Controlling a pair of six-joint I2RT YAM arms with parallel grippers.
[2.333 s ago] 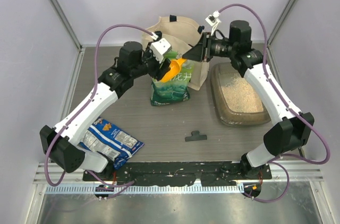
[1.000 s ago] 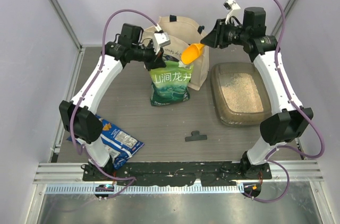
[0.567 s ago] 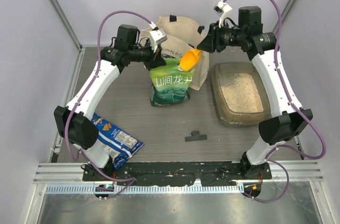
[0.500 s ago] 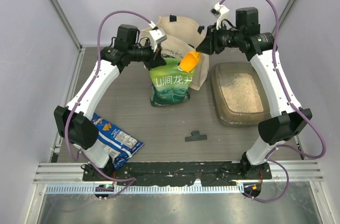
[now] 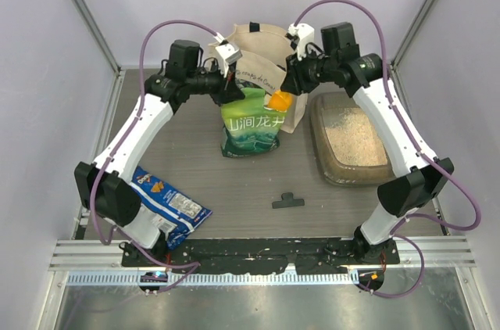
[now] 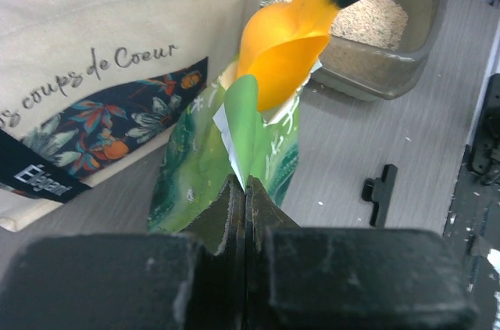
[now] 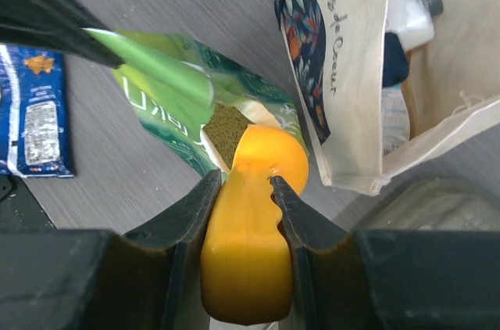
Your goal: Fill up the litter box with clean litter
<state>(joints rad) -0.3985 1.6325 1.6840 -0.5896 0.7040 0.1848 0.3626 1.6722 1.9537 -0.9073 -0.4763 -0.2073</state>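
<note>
Pinching pouch (image 6: 211,158) rim, left end effector (image 6: 244,189); right end effector (image 7: 246,181) clamps scoop (image 7: 248,260); litter box (image 5: 355,177) holds litter (image 5: 355,138).

Orange scoop (image 7: 264,162), green pouch (image 5: 251,130), cream tote (image 6: 94,9), beige litter (image 5: 355,139)

Lab robot cell, plain pale walls (image 5: 39,111) on three sides, aluminium frame posts (image 5: 86,13), grey desk (image 5: 195,170), two arms (image 5: 134,138) bolted to black plate (image 5: 258,252) at near edge
</note>
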